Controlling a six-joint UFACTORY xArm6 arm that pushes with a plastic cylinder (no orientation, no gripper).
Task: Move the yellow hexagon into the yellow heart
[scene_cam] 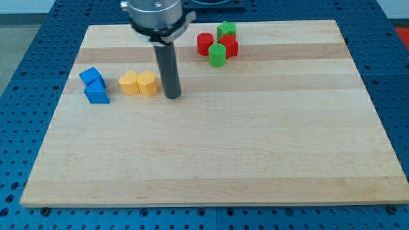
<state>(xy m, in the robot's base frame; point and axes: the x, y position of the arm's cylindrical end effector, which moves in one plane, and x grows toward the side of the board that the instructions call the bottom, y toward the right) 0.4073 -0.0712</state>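
Observation:
The yellow hexagon [147, 84] lies on the wooden board in the view's upper left, touching the yellow heart [130, 84] on its left side. The dark rod comes down from the view's top. My tip [172, 96] rests on the board just right of the yellow hexagon, with a small gap between them.
Two blue blocks [94, 85] sit touching at the view's far left. A cluster of two red blocks [228, 45], a green cylinder [218, 55] and a green star-like block [226, 29] sits near the top centre. The board's edge [211, 203] runs along the bottom.

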